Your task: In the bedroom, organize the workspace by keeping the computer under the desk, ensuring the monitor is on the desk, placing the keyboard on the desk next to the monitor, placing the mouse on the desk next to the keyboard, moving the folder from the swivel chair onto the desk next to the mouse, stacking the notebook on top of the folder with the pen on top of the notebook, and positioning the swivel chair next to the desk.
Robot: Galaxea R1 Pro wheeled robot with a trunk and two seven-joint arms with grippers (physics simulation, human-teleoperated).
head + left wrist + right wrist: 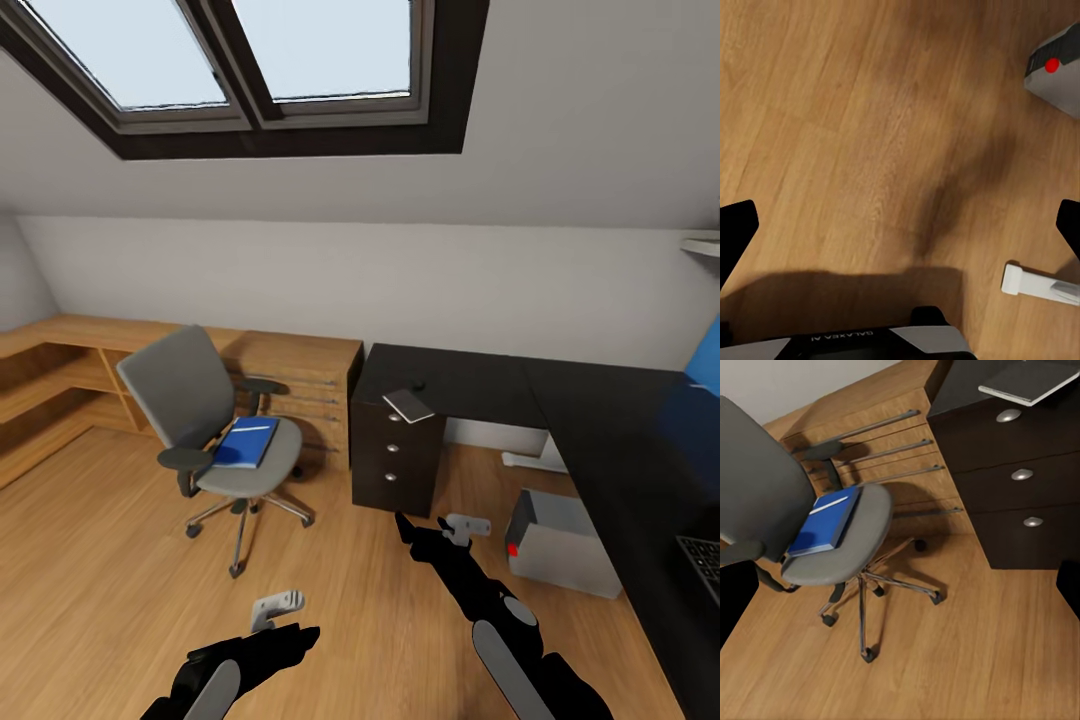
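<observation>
Head view: your left pincer [283,607] and right pincer [465,526] hang spread and empty; the blue rectangular folder [246,441] lies on the grey swivel chair [215,430].
Right wrist view: the folder [825,520] overhangs the seat's edge, so a clumsy grasp could tip it off.

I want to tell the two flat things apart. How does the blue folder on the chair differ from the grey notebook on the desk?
The folder is blue with a white strip; the notebook is dark grey. The folder lies on the swivel chair seat, whereas the notebook lies on the black desk, overhanging its edge above the drawers. The folder looks thicker than the notebook. Both lie flat, untouched by either pincer.
</observation>
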